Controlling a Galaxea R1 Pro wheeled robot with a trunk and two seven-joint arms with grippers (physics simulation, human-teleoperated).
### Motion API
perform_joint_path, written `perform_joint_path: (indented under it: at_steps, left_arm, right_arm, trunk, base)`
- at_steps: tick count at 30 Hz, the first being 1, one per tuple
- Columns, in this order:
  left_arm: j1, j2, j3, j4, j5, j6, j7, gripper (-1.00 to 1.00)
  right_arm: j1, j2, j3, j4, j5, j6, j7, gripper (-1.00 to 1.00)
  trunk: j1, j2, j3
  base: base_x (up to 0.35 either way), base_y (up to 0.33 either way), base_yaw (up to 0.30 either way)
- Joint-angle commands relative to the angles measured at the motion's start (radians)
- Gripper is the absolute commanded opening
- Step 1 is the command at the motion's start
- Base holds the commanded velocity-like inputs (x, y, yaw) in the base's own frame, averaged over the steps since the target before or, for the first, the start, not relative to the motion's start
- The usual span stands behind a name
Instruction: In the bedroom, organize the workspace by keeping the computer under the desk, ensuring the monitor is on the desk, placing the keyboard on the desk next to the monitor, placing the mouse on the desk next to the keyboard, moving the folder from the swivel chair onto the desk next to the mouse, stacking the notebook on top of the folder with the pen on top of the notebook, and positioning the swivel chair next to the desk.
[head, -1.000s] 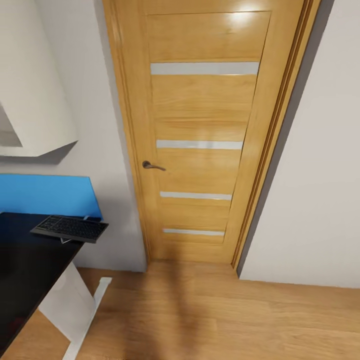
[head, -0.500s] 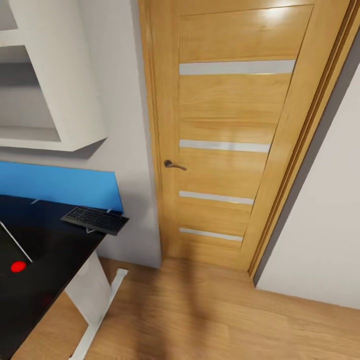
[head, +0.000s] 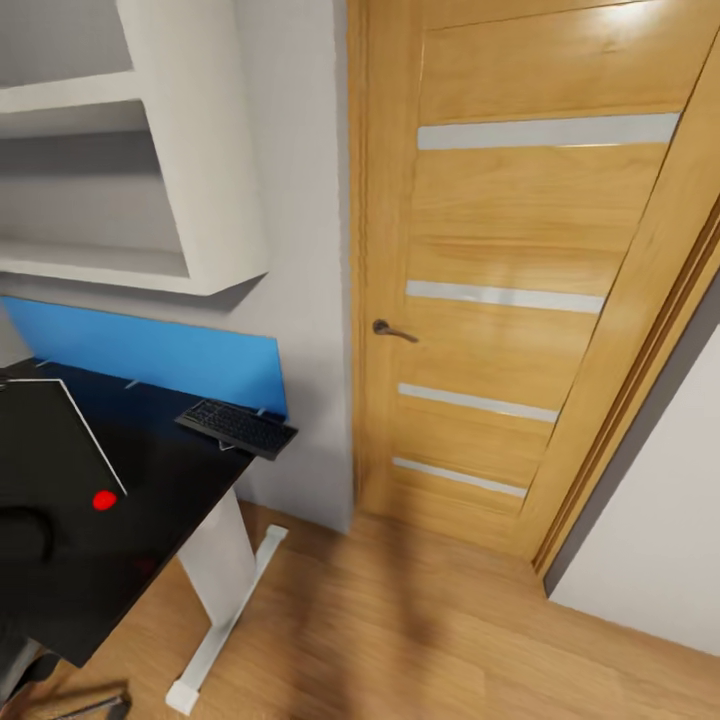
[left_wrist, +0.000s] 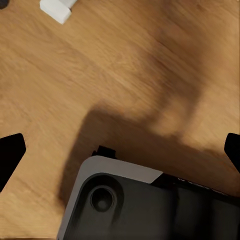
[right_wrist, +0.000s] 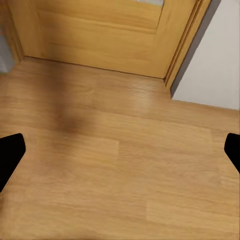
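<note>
Facing an oak door (head: 520, 290), the head camera catches the desk (head: 170, 500) at lower left. The keyboard (head: 237, 427) lies at the desk's far corner, just before a blue panel (head: 150, 355); the monitor (head: 45, 450) with its red dot stands nearer. Both grippers, left (left_wrist: 120, 155) and right (right_wrist: 120, 155), hang spread wide and empty over the wood floor (right_wrist: 120, 165).

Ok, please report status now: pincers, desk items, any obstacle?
Both pincers open, empty, over floor. Keyboard on desk at far corner, beside monitor. Door closed ahead; nothing blocking.
</note>
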Motion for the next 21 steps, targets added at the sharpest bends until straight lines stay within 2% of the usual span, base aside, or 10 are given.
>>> perform_joint_path:
  at_steps: [1, 2, 6, 7, 9, 11, 14, 17, 19, 21]
  left_arm:
    - [-0.001, 0.000, 0.000, 0.000, 0.006, -0.005, -0.001, 1.00]
    - [-0.001, 0.000, 0.001, 0.000, 0.006, -0.009, -0.001, 1.00]
    - [-0.001, 0.000, 0.003, 0.001, 0.006, -0.131, -0.001, 1.00]
    - [-0.001, -0.001, 0.003, 0.002, 0.006, -0.195, 0.000, 1.00]
    - [-0.001, -0.002, 0.003, 0.003, 0.007, -0.265, 0.001, 1.00]
    - [0.000, -0.019, 0.003, 0.026, 0.008, -0.422, 0.007, 1.00]
    - [0.000, -0.035, 0.001, 0.074, 0.006, -0.528, 0.032, 1.00]
    - [0.000, -0.041, -0.012, 0.099, -0.005, -0.567, 0.063, 1.00]
    - [0.000, -0.045, -0.042, 0.116, -0.032, -0.591, 0.117, 1.00]
    - [0.000, -0.046, -0.056, 0.121, -0.043, -0.596, 0.149, 1.00]
  right_arm:
    - [0.000, 0.000, 0.001, 0.000, 0.000, -0.002, -0.002, 1.00]
    - [0.000, 0.000, 0.001, 0.000, 0.000, -0.002, -0.002, 1.00]
    - [0.000, -0.001, 0.001, 0.000, 0.000, -0.002, -0.002, 1.00]
    - [0.000, -0.001, 0.001, 0.000, 0.000, -0.002, -0.002, 1.00]
    - [0.000, -0.001, 0.001, 0.000, 0.000, -0.002, -0.002, 1.00]
    - [0.000, -0.001, 0.001, 0.000, 0.000, -0.002, -0.002, 1.00]
    - [0.000, -0.001, 0.001, 0.000, 0.000, -0.002, -0.002, 1.00]
    - [0.000, -0.001, 0.001, 0.000, 0.000, -0.002, -0.002, 1.00]
    - [0.000, -0.001, 0.001, 0.000, 0.000, -0.002, -0.002, 1.00]
    - [0.000, -0.001, 0.001, 0.000, 0.000, -0.002, -0.002, 1.00]
  trunk:
    - [0.000, -0.001, -0.002]
    - [0.000, -0.001, -0.002]
    - [0.000, -0.001, -0.002]
    - [0.000, -0.001, -0.002]
    - [0.000, -0.001, -0.002]
    - [0.000, -0.001, -0.002]
    - [0.000, -0.001, -0.002]
    - [0.000, -0.001, -0.002]
    - [0.000, -0.001, -0.002]
    - [0.000, -0.001, -0.002]
  base:
    - [0.000, 0.000, 0.275]
    - [0.000, 0.000, 0.275]
    - [0.000, 0.000, 0.275]
    - [0.000, 0.000, 0.275]
    - [0.000, 0.000, 0.275]
    - [0.000, 0.000, 0.275]
    - [0.000, 0.000, 0.276]
    - [0.000, 0.000, 0.277]
    - [0.000, 0.000, 0.278]
    - [0.000, 0.000, 0.278]
